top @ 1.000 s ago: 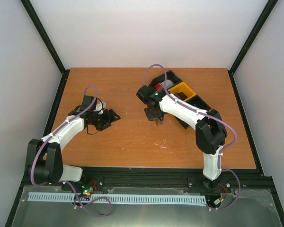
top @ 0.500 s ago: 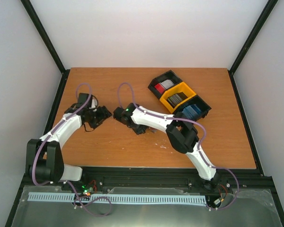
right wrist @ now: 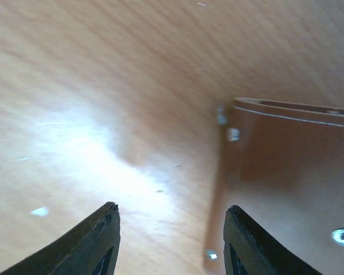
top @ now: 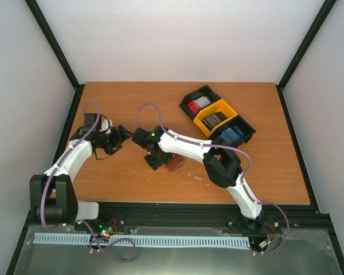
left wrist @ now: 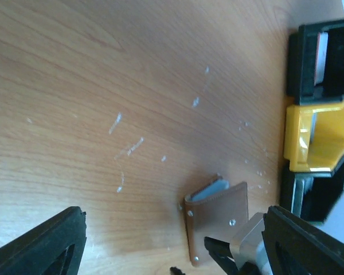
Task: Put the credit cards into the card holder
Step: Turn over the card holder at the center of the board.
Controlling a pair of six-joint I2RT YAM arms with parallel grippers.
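The wooden table point(top: 264, 172) carries a black-and-yellow tray point(top: 228, 106) towards its far right corner. The right arm point(top: 186, 146) reaches from its base, which is on the near side of the tray, out to the tray's left. The left arm point(top: 74, 154) stands further left again, well apart from the tray.

The left gripper point(top: 119, 136) hangs with its jaws spread wide, holding nothing and touching nothing. In its own camera bare wood, the card holder point(left wrist: 218, 217) and part of the right gripper show between the fingers.

The right gripper point(right wrist: 172, 240) is low over the table, to the left of the tray and nearer the bases. Its jaws are partly apart with bare wood and the card holder's edge between them. One finger point(right wrist: 241, 240) is right at the card holder's edge; contact cannot be told.

The card holder lies flat on the table, left of the tray, folded with a pale blue strip showing at one edge.

The credit cards sit in the tray: red and white point(top: 196, 105), grey point(top: 213, 119), blue point(top: 232, 136).
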